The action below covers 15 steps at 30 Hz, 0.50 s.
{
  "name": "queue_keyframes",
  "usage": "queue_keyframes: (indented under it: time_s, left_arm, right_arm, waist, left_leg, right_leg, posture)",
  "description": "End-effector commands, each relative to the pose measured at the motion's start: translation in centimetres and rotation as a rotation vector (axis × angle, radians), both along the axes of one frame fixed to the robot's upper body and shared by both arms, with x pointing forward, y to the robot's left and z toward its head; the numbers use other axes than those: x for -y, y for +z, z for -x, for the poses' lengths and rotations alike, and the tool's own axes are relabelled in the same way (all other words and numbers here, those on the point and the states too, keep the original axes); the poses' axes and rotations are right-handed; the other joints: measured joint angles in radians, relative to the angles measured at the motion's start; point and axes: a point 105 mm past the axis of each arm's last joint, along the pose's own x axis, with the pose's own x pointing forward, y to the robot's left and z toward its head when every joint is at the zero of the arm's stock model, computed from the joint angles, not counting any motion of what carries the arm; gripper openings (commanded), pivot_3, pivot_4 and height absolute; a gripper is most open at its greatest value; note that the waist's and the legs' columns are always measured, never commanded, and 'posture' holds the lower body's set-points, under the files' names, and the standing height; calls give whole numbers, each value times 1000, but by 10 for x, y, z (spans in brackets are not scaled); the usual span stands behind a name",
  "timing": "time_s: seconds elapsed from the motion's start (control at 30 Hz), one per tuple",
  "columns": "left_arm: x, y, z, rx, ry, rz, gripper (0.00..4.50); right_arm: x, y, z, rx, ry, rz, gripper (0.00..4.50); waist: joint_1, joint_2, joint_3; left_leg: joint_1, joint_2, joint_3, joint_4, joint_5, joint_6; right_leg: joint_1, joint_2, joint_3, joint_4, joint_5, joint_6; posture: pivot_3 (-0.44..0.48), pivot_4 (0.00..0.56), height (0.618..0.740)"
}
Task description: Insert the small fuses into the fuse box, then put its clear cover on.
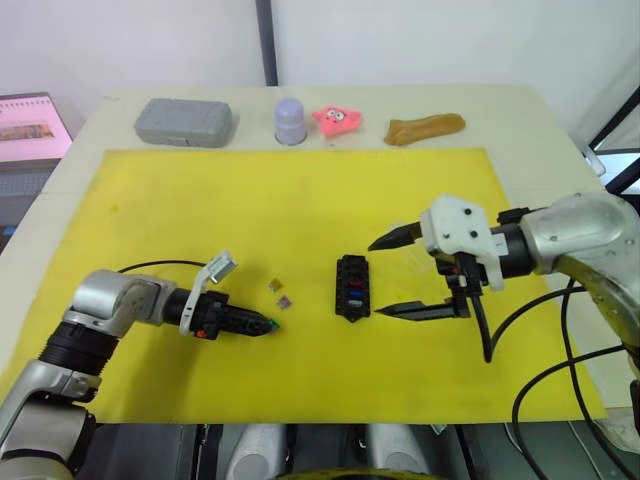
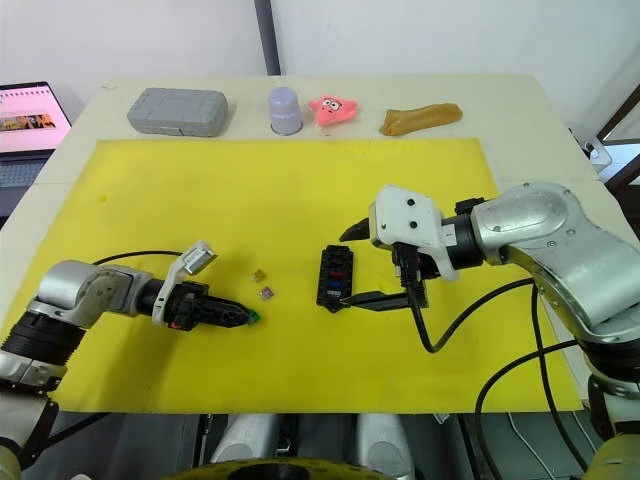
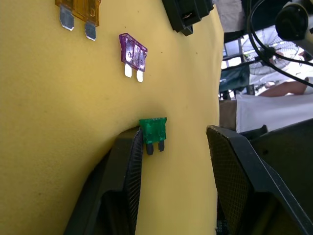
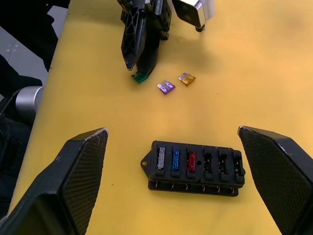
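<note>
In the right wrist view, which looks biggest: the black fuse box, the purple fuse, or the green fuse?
1. Black rectangular plastic fuse box, clearly largest.
2. Purple translucent fuse and green translucent fuse look alike; the green one is partly hidden.

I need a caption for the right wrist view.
Open right gripper over black fuse box holding three fuses; small green fuse at left gripper.

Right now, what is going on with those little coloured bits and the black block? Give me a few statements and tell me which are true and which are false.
1. The fuse box already holds three fuses. True.
2. The green fuse sits in a slot of the box. False: it lies on the yellow mat at the tip of the left gripper.
3. The right gripper is open, with the box on the mat below its fingers. True.
4. The purple fuse and the amber fuse are stacked. False: they lie apart, side by side.
</note>
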Motion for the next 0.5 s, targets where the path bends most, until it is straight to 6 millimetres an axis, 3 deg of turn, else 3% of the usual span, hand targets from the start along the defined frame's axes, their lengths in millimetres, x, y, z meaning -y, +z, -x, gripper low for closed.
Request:
queue_keyframes:
  time_s: [0.03,0.1,0.5]
  left_arm:
    - [-3,-18,3,-38,13,-61,787]
    - [-2,-18,4,-35,10,-61,23]
    - [-1,-18,4,-3,2,-67,23]
  right_arm:
    - [-4,8,2,48,21,1,4500]
    - [-4,9,2,49,20,1,4500]
    - [-3,10,0,56,10,0,4500]
  waist:
    - [-1,0,0]
    - [1,0,0]
    - [1,1,-1]
  left_leg:
    - [0,0,0,0,0,0]
    - [0,0,0,0,0,0]
    - [0,0,0,0,-2,3]
  right_leg:
    - [0,0,0,0,0,0]
    - [0,0,0,0,0,0]
    - [1,0,0,0,0,0]
  posture:
    - [0,150,740]
    - [0,150,740]
    - [0,150,740]
